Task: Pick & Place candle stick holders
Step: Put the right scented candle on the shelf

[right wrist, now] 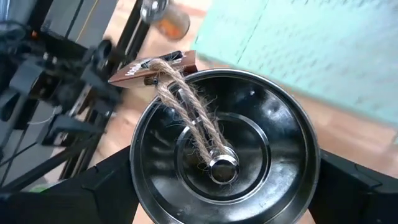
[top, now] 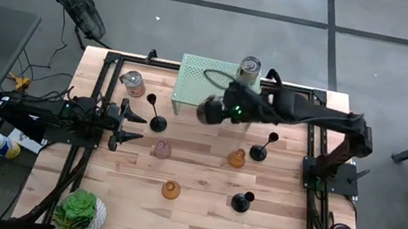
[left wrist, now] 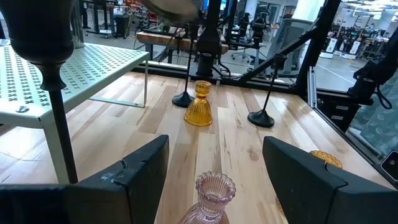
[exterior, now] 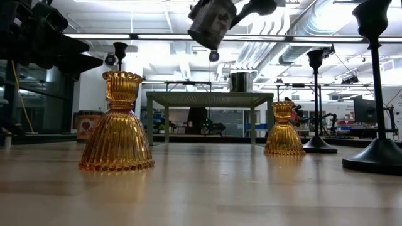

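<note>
My right gripper (top: 206, 110) is shut on a round silver tin (right wrist: 224, 149) with a knobbed lid, twine and a tag, high above the table's middle, near the green shelf; the tin also shows in the low view (exterior: 212, 22). My left gripper (top: 133, 126) is open at the table's left, with the pink glass holder (left wrist: 214, 198) standing just ahead between its fingers, untouched. Three black holders (top: 157, 120) (top: 260, 150) (top: 242, 200) and two amber ones (top: 237, 157) (top: 171, 189) stand on their bases on the table. My right gripper pinches the tin's round side wall (right wrist: 140, 180) between its two fingers (right wrist: 99, 193), one on each side, the lid facing the wrist. The arm reaches in from the table's right. The tin is lifted clear of the table and tilted.
A green perforated shelf (top: 193, 79) stands at the far edge with a second tin (top: 250, 68) on it. Another tin (top: 134, 83) stands at the far left. A potted plant (top: 80, 212) sits at the near left corner. Black frame rails run along the table's sides.
</note>
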